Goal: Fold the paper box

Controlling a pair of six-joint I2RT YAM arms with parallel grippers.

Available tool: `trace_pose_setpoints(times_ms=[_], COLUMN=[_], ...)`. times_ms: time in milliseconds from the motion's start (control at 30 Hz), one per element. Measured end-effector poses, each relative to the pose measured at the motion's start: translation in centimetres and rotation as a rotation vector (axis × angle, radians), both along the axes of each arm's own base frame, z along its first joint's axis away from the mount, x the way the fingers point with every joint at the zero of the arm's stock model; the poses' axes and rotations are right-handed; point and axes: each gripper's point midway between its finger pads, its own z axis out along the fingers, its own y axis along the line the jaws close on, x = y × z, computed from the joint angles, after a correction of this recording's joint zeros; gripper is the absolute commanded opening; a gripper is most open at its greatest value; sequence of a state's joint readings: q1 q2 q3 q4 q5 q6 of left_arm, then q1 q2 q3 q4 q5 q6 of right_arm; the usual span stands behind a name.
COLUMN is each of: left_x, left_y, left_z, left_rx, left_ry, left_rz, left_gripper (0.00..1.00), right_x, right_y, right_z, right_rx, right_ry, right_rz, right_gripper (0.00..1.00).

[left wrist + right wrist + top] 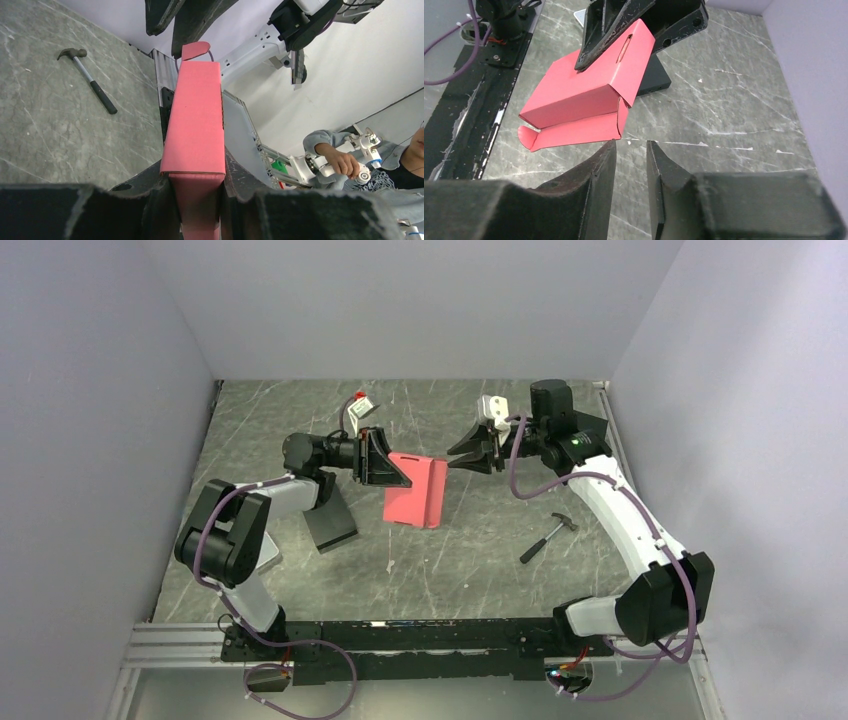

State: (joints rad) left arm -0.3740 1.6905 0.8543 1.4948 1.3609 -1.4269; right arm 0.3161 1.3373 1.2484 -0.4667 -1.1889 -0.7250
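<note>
The red-pink paper box (415, 490) is partly folded into a flat rectangular shape and held above the table. My left gripper (388, 468) is shut on its left end. In the left wrist view the box (196, 120) runs up from between the fingers (150, 185). In the right wrist view the box (589, 92) has one long flap (574, 132) hanging open along its lower edge. My right gripper (630, 149) is open by a narrow gap with nothing between the jaws. Its tips are just below the flap's corner, at the box's right edge (447, 462).
A larger black rectangular box (330, 525) lies on the table under my left arm and to the left of the paper box (655, 80). A hammer (548, 537) lies on the right of the table. It also shows in the left wrist view (92, 85). Grey walls enclose the marbled tabletop.
</note>
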Motion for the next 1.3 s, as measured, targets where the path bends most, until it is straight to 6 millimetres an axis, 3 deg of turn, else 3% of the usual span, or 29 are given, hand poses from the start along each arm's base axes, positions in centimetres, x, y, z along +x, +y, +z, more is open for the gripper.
trace_pose_setpoints(times_ms=[933,1300], left_x=[0.6,0.6], left_y=[-0.3,-0.2], left_z=[0.1,0.1], left_rx=[0.011,0.011], left_ry=[0.091,0.096], left_rz=[0.001,0.001], left_gripper=[0.05,0.05], right_x=[-1.8,-1.0], right_y=[0.5,0.6], right_z=[1.6,1.8], right_rx=[-0.016,-0.030], right_ry=[-0.047,-0.045], right_rz=[0.069,0.024], right_gripper=[0.22,0.21])
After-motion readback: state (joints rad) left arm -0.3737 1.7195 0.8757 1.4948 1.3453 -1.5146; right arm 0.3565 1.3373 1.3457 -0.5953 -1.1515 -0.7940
